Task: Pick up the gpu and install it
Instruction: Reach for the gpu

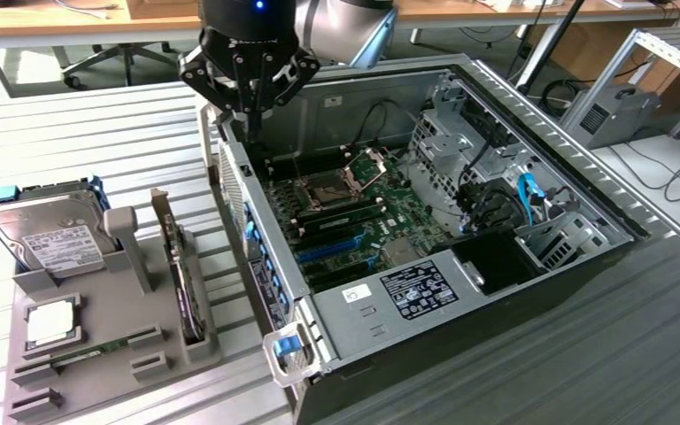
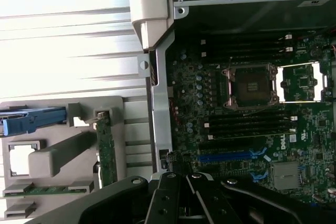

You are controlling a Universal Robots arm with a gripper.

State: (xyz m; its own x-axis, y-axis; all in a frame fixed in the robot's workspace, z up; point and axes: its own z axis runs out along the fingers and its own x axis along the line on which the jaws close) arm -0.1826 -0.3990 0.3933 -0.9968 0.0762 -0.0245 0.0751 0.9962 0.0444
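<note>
While the end effector hangs over the case wall that lies on the exterior view's left, its fingers are pressed together with nothing between them. In the wrist view the end effector sits above the same wall, at the edge of the motherboard. The gpu is not picked up: it stands on edge in a slot of the gray holder on the counter, just beside the case on the exterior view's left and well apart from the end effector. In the wrist view the gpu shows as a narrow green strip in that holder. The holder also carries 1 hard drive in a blue frame. Inside the case, the CPU socket stands with its latch frame raised.
</note>
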